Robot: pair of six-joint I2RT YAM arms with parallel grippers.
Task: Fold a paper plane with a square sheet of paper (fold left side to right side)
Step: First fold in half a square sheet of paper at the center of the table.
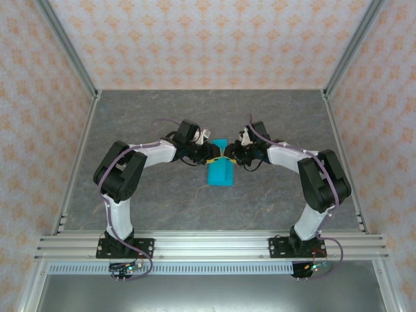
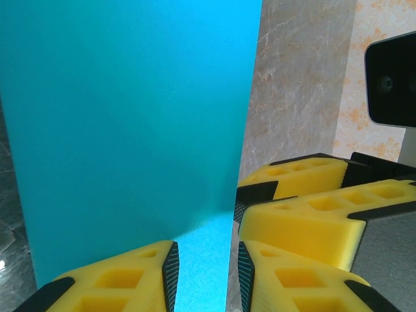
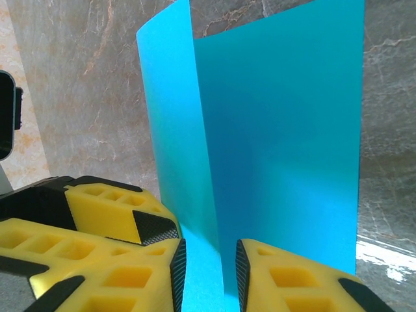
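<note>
The square sheet of paper (image 1: 221, 174), bright cyan, sits at the table's middle, bent over into two loose layers. In the right wrist view the sheet (image 3: 279, 143) shows a left flap standing in front of a wider layer. My left gripper (image 1: 214, 155) and right gripper (image 1: 233, 155) meet tip to tip short of its far edge. The left gripper (image 2: 207, 250) is open, and the sheet (image 2: 130, 130) lies in the gap, clear of the right pad. The right gripper (image 3: 209, 250) is open too, with both layers running between its pads. The paper plane is out of view.
Grey marble-patterned tabletop (image 1: 156, 117) surrounds the sheet. Patterned walls and metal frame posts (image 1: 71, 45) close it in. The right gripper's yellow fingers (image 2: 305, 214) crowd the left wrist view. The left gripper's fingers (image 3: 84, 214) sit close beside the right one's.
</note>
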